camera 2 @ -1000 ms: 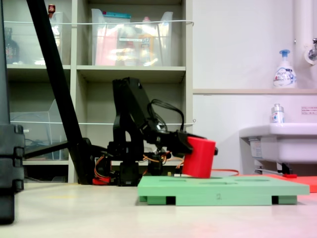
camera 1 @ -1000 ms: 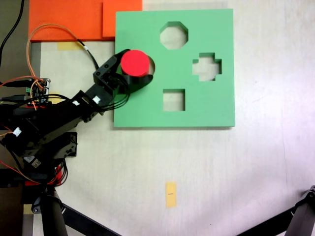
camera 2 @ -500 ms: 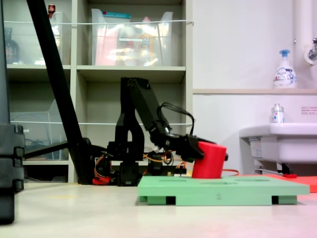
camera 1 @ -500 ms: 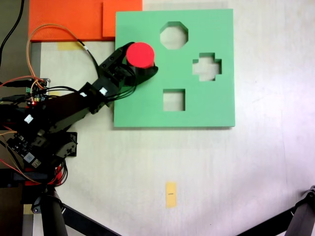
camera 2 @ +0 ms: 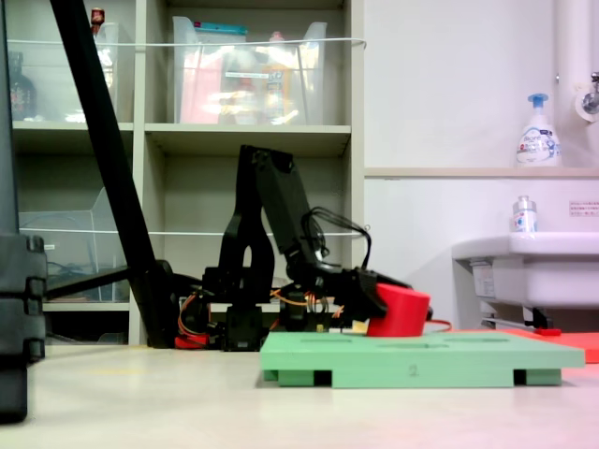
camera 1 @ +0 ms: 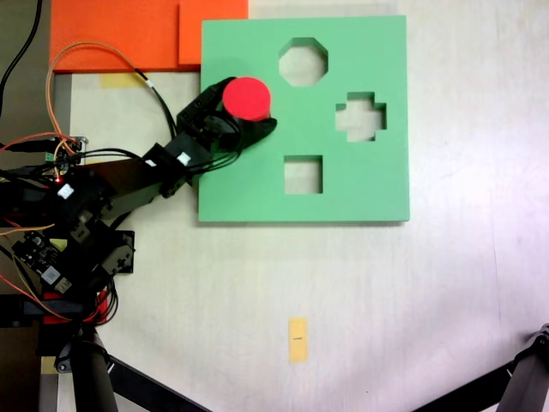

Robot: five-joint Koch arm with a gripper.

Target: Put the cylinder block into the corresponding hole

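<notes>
The gripper pinches the cylinder block, which looks partly sunk into the corresponding hole beneath it (rim mostly hidden), so I'd press straight down, level, before letting go.

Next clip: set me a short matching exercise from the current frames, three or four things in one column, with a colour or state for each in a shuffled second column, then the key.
Things:
1. cylinder block
2. foam board
3. gripper
4. paper tag on the table

Descriptions:
A. green, with shaped cut-outs
B. small, yellow, lying apart from the board
C. red, partly sunk below the board's top
D. black, closed around the red piece

Pairs: 1-C, 2-A, 3-D, 4-B
</notes>
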